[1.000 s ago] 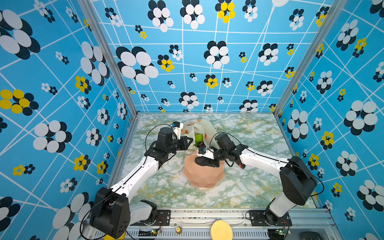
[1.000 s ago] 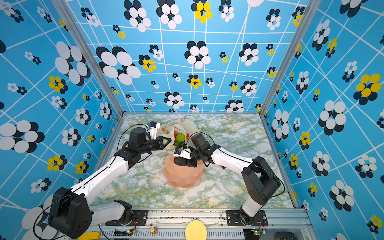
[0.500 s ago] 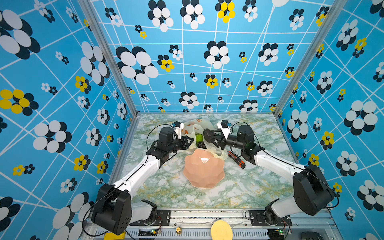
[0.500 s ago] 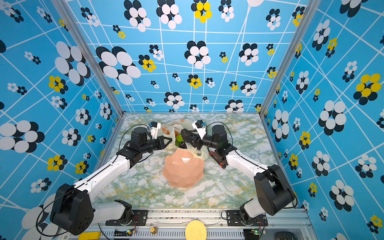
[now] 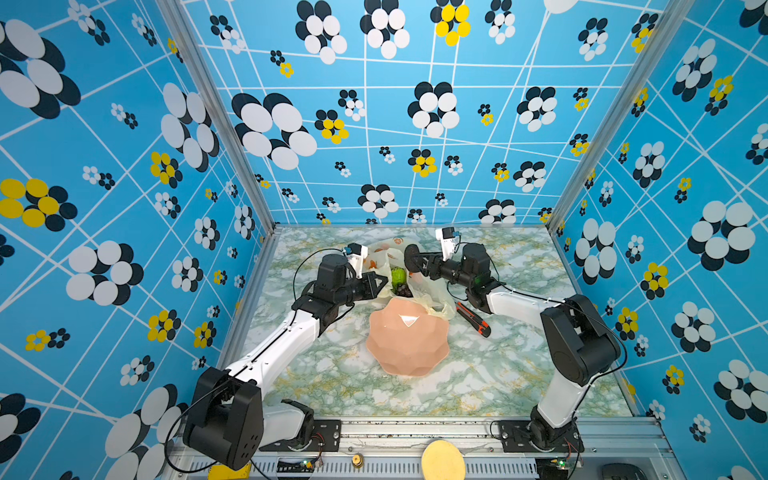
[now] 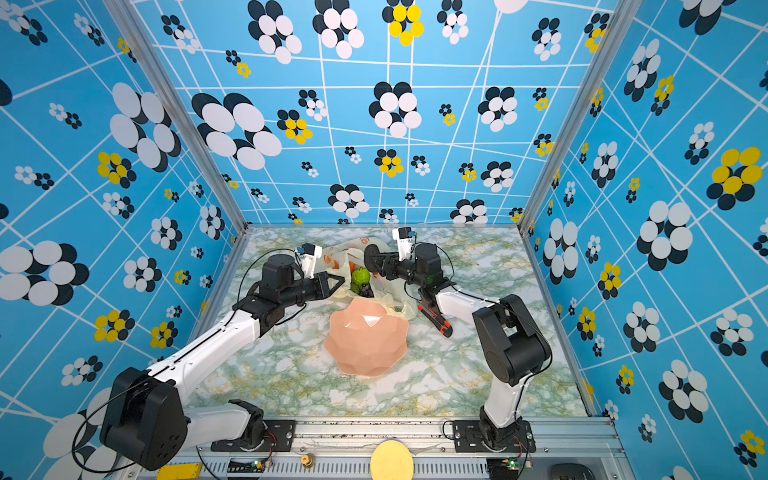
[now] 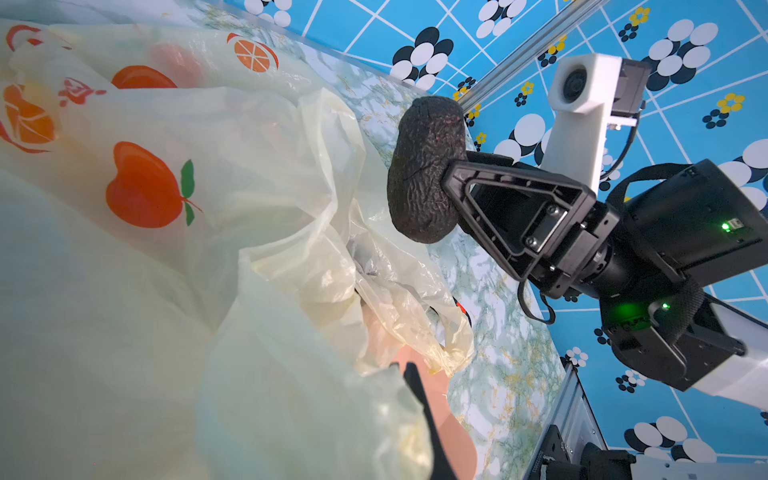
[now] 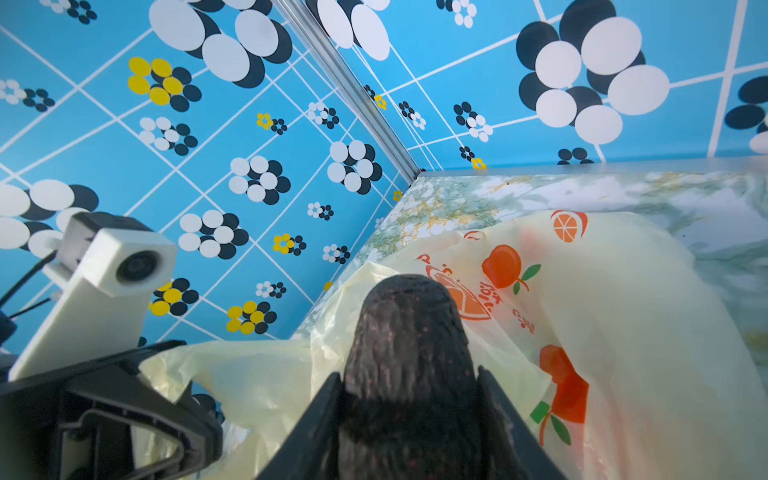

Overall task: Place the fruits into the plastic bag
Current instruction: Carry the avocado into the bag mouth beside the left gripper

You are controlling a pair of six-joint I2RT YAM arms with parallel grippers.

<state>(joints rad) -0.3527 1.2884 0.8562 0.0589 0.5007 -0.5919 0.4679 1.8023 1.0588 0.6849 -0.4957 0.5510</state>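
The left gripper (image 5: 376, 286) has its jaws pressed together on the rim of the plastic bag (image 5: 434, 293). The mouth gapes just ahead of its tips, with the bumpy green ball (image 5: 397, 276) and grapes (image 5: 402, 291) inside, and if the thin film slips free, that mouth would likely sag shut. The right gripper (image 8: 409, 399) pinches a rough black oval (image 7: 424, 166) that seems nearer the bag's edge than squarely over the opening, so releasing here could send it rolling off outside.

The dish (image 5: 409, 340) lies before the bag (image 5: 432, 291), the knife (image 5: 473, 319) to its right.
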